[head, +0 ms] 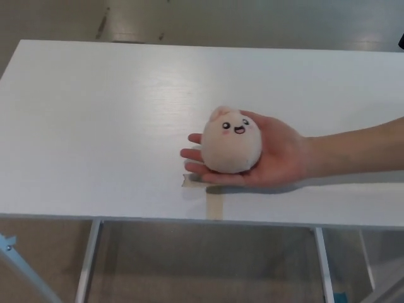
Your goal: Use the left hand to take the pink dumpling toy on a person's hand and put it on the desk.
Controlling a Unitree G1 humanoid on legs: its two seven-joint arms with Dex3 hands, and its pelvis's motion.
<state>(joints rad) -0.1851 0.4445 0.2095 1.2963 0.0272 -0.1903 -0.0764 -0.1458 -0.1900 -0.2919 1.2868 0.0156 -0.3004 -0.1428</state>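
A pale pink dumpling toy with a small smiling face rests on a person's open palm. The person's arm comes in from the right edge and holds the toy just above the white desk, over a tape cross. Neither of my hands shows in the head view.
A cross of beige tape lies near the desk's front edge, partly covered by the person's hand. Below the front edge, metal desk legs and the floor show. A blue object sits at the lower left.
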